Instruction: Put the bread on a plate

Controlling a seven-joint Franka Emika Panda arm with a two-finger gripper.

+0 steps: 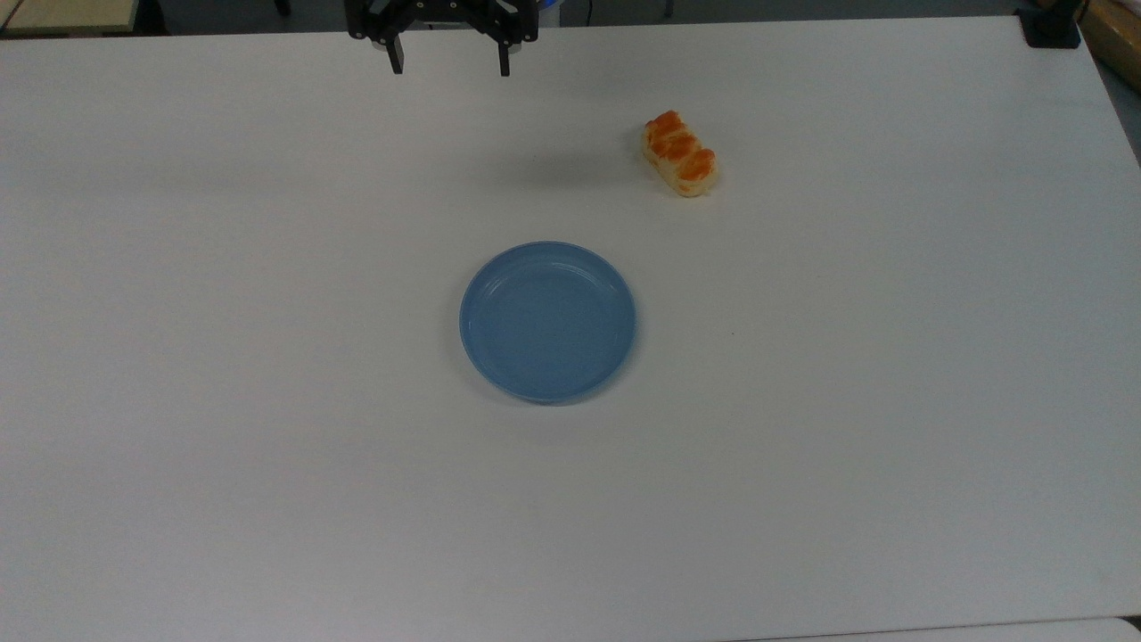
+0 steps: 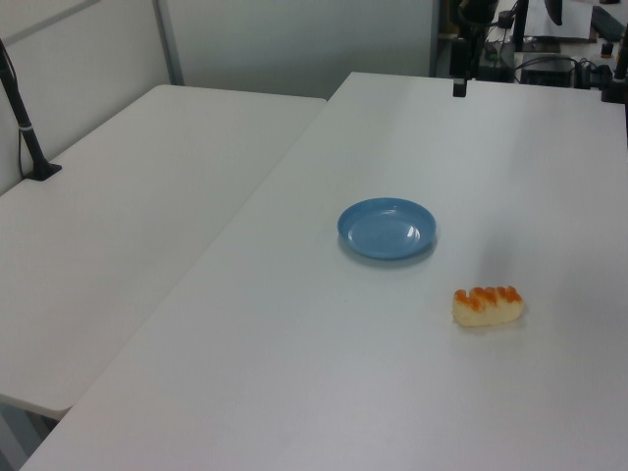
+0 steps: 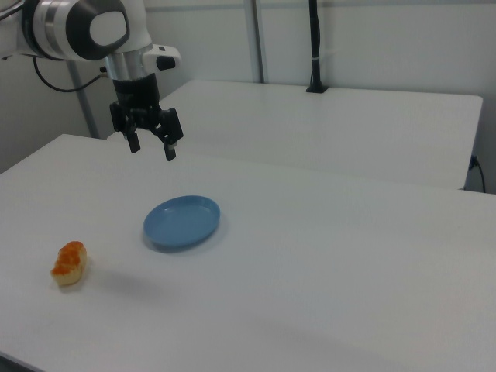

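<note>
We are at the reach step: gripper [image 1: 450,61] hangs at top centre, fingers apart and empty. Bread [image 1: 681,152] lies upper right on the tabletop [image 1: 267,401], apart from plate [image 1: 547,322]; next we descend over it.

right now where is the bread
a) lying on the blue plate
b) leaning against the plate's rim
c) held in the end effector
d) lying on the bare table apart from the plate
d: the bread lies on the white table, with a clear gap between it and the empty plate, while the open end effector hangs above the table, holding nothing.
</note>
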